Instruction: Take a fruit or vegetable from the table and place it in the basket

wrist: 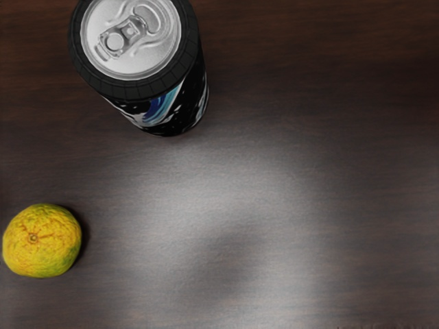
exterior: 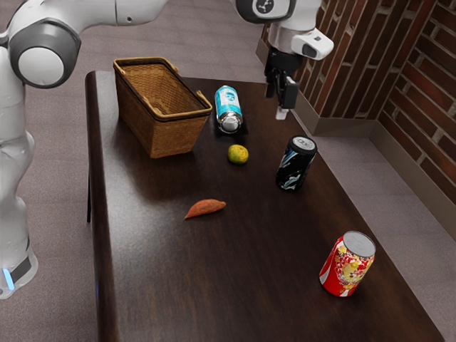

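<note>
the open, empty black two-finger claw [exterior: 276,105] hangs high; the round yellow-green citrus fruit [exterior: 238,154] lies below it, off toward the brown wicker basket [exterior: 171,135]

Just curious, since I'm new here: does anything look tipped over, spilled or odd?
The blue-and-white can beside the basket lies on its side, which looks odd because the black can and the red can stand upright. I see no spill.

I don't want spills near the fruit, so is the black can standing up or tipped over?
Upright: the black can stands on the table, its silver lid facing up in both views.
</note>
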